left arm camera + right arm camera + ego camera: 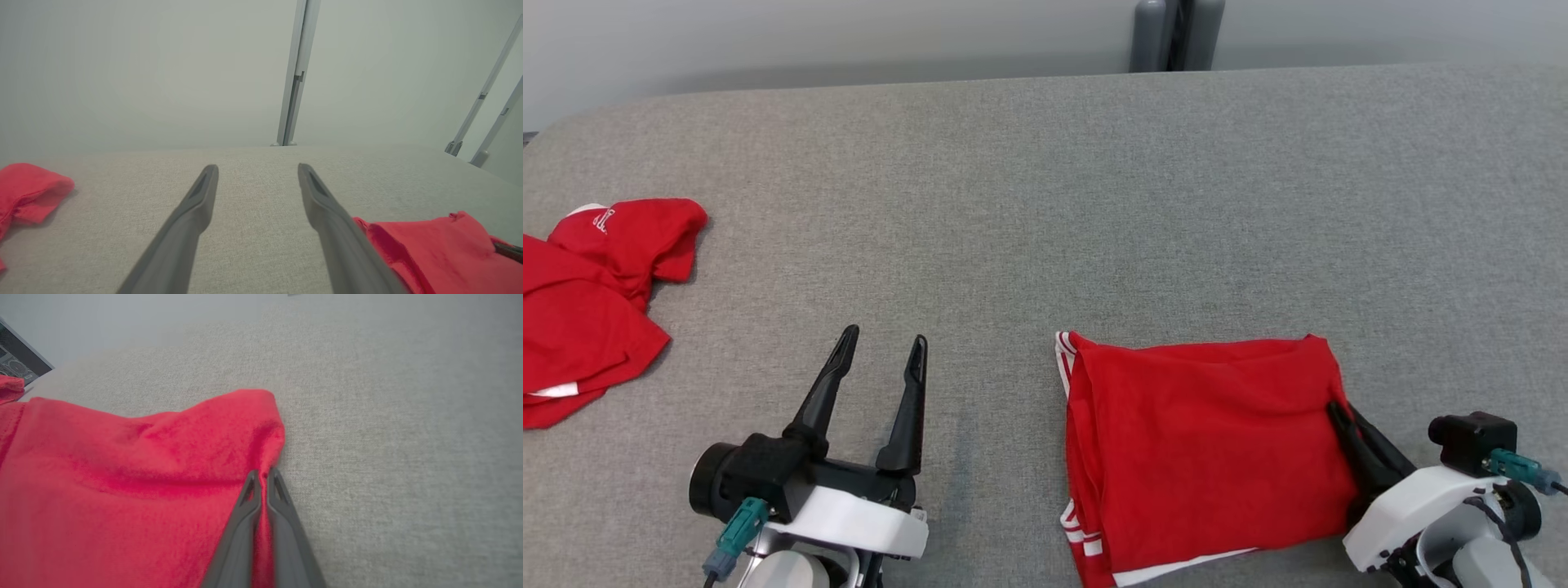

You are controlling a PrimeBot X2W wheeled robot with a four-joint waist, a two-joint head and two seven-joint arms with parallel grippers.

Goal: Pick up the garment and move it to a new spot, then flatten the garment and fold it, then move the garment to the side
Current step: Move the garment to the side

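The garment [1209,457], red with white stripes, lies folded into a rough rectangle on the grey table [1045,204] at the lower right. My right gripper [1335,408] is shut on the garment's right edge; in the right wrist view its closed tips [264,475] pinch red cloth of the garment [122,490]. My left gripper [882,347] stands open over bare table to the garment's left, holding nothing. The left wrist view shows the spread left gripper [257,169], with the garment [441,253] at the lower right.
A second red garment [588,302] lies crumpled at the table's left edge, also seen as a red garment [24,196] in the left wrist view. Grey posts [1176,33] stand behind the far edge. A pale wall lies beyond.
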